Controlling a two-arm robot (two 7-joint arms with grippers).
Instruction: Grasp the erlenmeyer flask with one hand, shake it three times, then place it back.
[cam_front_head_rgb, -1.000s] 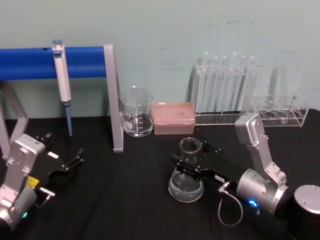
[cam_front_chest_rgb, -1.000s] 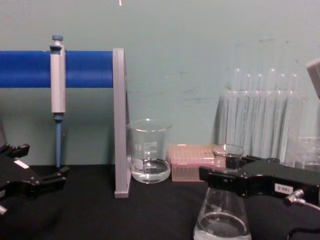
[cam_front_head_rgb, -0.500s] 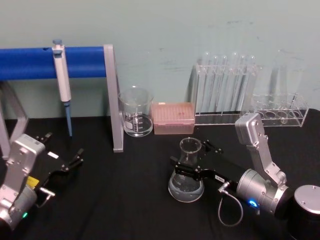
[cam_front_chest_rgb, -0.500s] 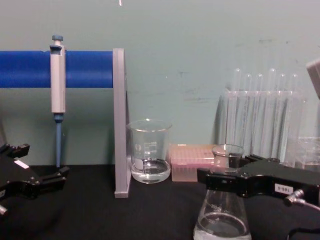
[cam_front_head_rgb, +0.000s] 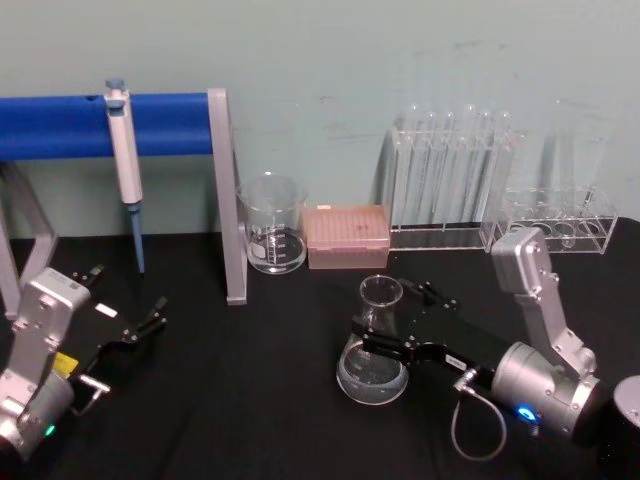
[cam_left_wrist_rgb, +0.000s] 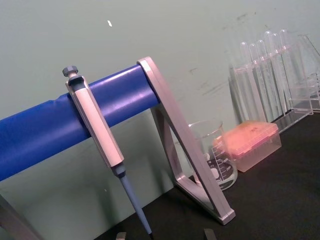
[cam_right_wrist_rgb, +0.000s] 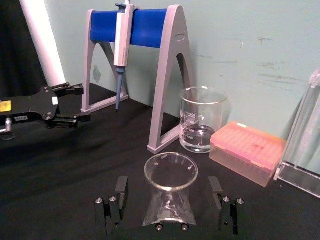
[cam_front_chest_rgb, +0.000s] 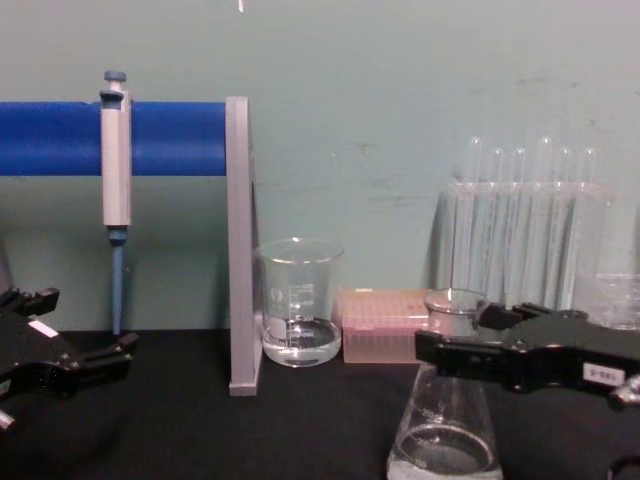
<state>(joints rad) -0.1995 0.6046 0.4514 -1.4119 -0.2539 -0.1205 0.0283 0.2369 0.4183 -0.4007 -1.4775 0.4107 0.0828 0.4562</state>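
Black tabletop (cam_front_head_rgb: 250, 400) against a pale green wall, and nearest the robot is the erlenmeyer flask (cam_front_head_rgb: 374, 345), standing upright on its wide base a bit right of centre with a little clear liquid pooled in the bottom. The right gripper (cam_front_head_rgb: 398, 320) reaches in from the right at neck height, and its two fingers (cam_right_wrist_rgb: 121, 186) sit on either side of the neck with a clear gap to the glass, so it's spread open around the flask and not pinching it. In the chest view the flask (cam_front_chest_rgb: 446, 412) shows from the side with the black gripper body crossing in front just under the flared rim. Over on the left edge of the table the left gripper (cam_front_head_rgb: 128, 305) is parked low, well apart from the flask, fingers spread and nothing between them. Further back, a grey stand (cam_front_head_rgb: 225, 200) with a blue bar (cam_front_head_rgb: 60, 125) carries a pipette (cam_front_head_rgb: 124, 160) hanging tip down. Just right of the stand's leg sits a straight-walled glass beaker (cam_front_head_rgb: 271, 224) with some clear liquid in it, and touching or almost touching that, can't quite tell, is a pink tip box (cam_front_head_rgb: 346, 235). Farthest back on the right, against the wall, a clear rack of tall test tubes (cam_front_head_rgb: 455, 175), and beside it another clear rack (cam_front_head_rgb: 558, 222) whose contents I can't make out.
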